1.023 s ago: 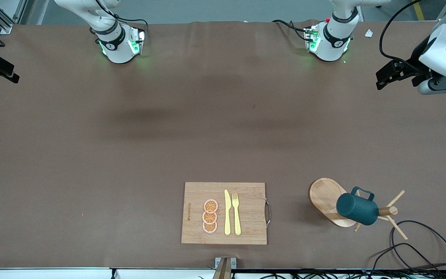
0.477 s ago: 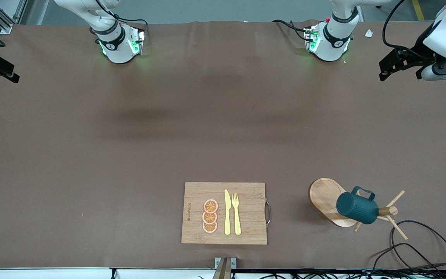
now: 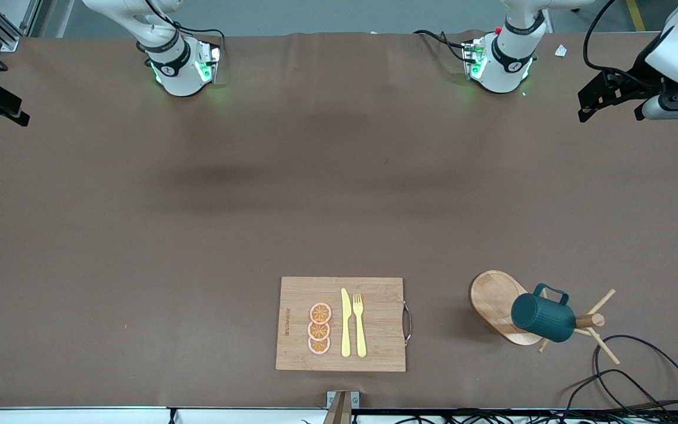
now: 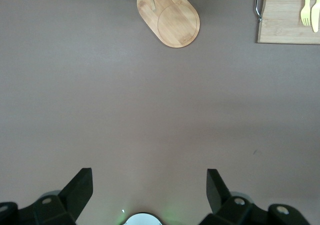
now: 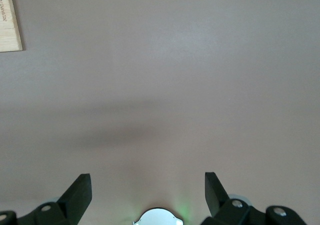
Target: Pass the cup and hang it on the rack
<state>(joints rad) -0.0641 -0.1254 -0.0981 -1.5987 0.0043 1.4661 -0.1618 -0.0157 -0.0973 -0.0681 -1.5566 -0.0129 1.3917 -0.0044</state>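
Even, bright overhead light covers the brown table (image 3: pixel 198 235), with soft glare. Soft, blurred arm shadows lie across its middle. Green lamps glow at both arm bases (image 3: pixel 495 65). Focus is sharp throughout.

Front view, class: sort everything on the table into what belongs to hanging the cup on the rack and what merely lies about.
Job:
- cup, hanging on the rack
- rack

Lying about:
- cutting board
- orange slices
- yellow knife
- yellow fork
- black cable
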